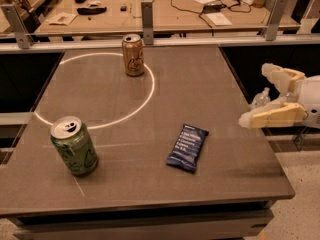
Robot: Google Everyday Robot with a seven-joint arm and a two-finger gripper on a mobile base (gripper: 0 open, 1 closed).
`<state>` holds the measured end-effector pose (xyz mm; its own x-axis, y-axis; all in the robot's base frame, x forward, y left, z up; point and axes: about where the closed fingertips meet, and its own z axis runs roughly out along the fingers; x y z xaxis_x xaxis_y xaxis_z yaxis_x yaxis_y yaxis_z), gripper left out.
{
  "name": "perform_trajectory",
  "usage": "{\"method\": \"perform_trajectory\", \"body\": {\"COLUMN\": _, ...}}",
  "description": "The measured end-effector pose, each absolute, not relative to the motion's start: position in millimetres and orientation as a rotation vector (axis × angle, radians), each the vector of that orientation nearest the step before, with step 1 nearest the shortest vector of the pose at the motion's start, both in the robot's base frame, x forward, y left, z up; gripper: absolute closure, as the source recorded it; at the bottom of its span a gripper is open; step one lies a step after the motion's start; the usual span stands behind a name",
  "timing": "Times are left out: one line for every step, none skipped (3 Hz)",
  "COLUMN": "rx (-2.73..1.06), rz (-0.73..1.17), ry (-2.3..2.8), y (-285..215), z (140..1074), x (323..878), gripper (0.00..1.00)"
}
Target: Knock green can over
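The green can (74, 145) stands upright near the front left of the grey table (200, 84), with a mottled green body and silver top. My gripper (257, 96) is at the right edge of the view, beside the table's right side, far from the can. Its two cream fingers are spread apart and hold nothing; the lower finger (270, 117) points left toward the table.
An orange-gold can (133, 54) stands upright at the back of the table on a white circle line (150, 91). A dark blue snack packet (187, 147) lies flat right of centre. A metal rail (200, 41) and a cluttered wooden desk (165, 9) lie behind.
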<state>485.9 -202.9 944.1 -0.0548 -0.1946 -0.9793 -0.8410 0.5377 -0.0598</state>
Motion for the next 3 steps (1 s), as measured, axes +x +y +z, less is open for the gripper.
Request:
{"method": "perform_trajectory", "body": {"rx": -0.959, "rz": 0.678, "ry": 1.441, "y": -191, "z": 954, "x": 488, "gripper": 0.00}}
{"method": "perform_trajectory", "body": {"rx": -0.961, "rz": 0.680, "ry": 1.441, "y": -190, "z": 954, "x": 488, "gripper": 0.00}}
{"method": "perform_trajectory", "body": {"rx": -1.035, "rz": 0.762, "ry": 1.411, "y": -172, "z": 947, "x": 487, "gripper": 0.00}}
